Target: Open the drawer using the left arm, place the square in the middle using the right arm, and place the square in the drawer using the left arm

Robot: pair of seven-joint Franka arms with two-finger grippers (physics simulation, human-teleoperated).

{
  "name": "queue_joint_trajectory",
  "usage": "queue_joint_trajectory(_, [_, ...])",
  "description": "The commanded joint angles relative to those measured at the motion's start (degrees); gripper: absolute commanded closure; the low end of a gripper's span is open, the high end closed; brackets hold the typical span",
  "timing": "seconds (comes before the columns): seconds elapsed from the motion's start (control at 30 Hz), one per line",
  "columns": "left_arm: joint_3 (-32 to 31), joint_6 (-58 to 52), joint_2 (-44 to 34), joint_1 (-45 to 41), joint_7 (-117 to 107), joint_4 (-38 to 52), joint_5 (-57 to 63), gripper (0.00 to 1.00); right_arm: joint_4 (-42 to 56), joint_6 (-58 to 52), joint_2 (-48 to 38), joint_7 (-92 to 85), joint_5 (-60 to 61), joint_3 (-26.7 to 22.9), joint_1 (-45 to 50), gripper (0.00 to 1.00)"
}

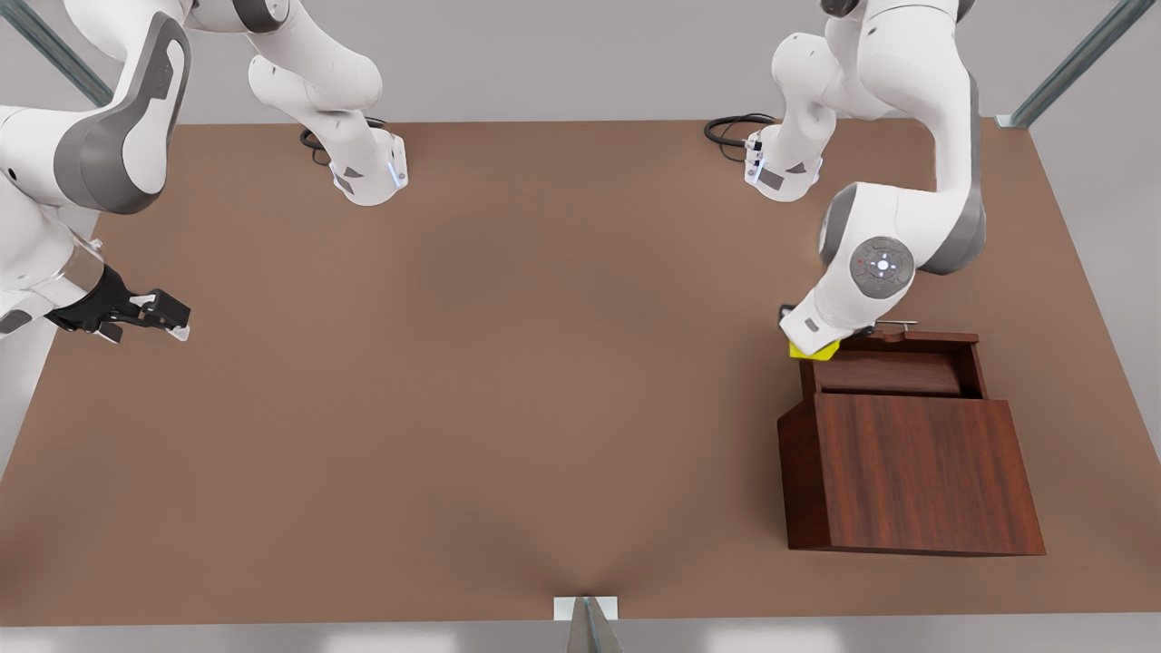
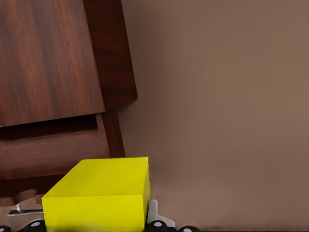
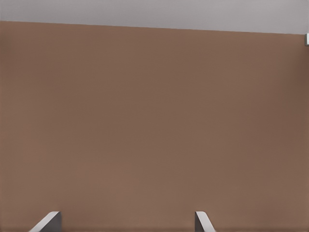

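The drawer (image 1: 893,374) is open. The left gripper (image 1: 814,343) holds the square (image 1: 812,351) at its edge, not inside yet. The right gripper (image 1: 168,317) waits far off, fingers open.

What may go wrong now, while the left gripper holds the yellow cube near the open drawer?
1. The left gripper holds the square by the drawer's corner, not clearly over its inside; released here, it may hit the rim or land on the table.
2. Lowering might knock the handle.
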Motion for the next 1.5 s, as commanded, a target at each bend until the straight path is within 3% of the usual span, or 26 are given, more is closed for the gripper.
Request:
queue_joint_trajectory(0.0, [2.0,-2.8,0.1,-0.5,24.1,-0.1,-0.5,0.26,0.0,0.1,-0.1,0.0,0.1,0.0,0.1,0.0])
queue_joint_trajectory(0.4, [10.0,0.8,5.1,0.0,29.1,0.0,-2.3,0.26,0.1,0.2,-0.1,0.0,0.1,0.0,0.2,0.0])
queue_joint_trajectory(0.67, [10.4,3.6,8.9,2.0,29.7,0.0,-3.8,0.24,0.1,0.2,-0.1,0.0,0.1,0.0,0.2,0.0])
queue_joint_trajectory(0.7, [10.4,4.2,9.3,2.1,29.8,0.0,-4.0,0.22,0.1,0.2,-0.1,0.0,0.1,0.0,0.2,0.0])
queue_joint_trajectory(0.73, [10.4,4.6,9.9,2.6,30.9,0.1,-4.5,0.0,0.1,0.2,-0.1,0.0,0.1,0.0,0.2,0.0])
queue_joint_trajectory(0.93, [10.4,3.8,10.4,3.3,31.8,0.1,-5.7,0.0,0.0,0.2,-0.1,0.0,0.1,0.0,0.2,0.0])
queue_joint_trajectory(1.03, [10.5,-7.9,10.5,3.3,26.8,6.8,-6.7,0.0,0.1,0.2,-0.1,0.0,0.1,0.0,0.2,0.0])
queue_joint_trajectory(1.17, [9.3,-9.8,9.8,2.3,8.7,17.7,-6.7,0.0,0.0,0.2,-0.1,0.0,0.1,0.0,0.2,0.0])
queue_joint_trajectory(1.23, [7.3,-10.6,9.2,2.1,4.5,22.7,-6.6,0.0,0.1,0.2,-0.1,0.0,0.1,0.0,0.2,0.0])
queue_joint_trajectory(1.27, [0.9,-11.7,8.5,8.0,1.0,24.2,-6.4,0.0,0.0,0.2,-0.1,0.0,0.1,0.0,0.2,0.0])
queue_joint_trajectory(1.33, [-21.6,-11.5,6.4,24.8,-2.9,24.9,0.9,0.0,0.0,0.2,0.0,0.0,0.1,0.0,0.3,0.0])
queue_joint_trajectory(1.37, [-29.1,-11.0,6.1,30.7,-5.7,24.9,2.4,0.0,0.1,0.2,-0.1,0.0,0.1,0.0,0.3,0.0])
queue_joint_trajectory(1.47, [-35.0,-5.7,3.2,35.4,-6.3,21.0,4.6,0.0,0.0,0.2,-0.1,0.0,0.1,0.0,0.3,0.0])
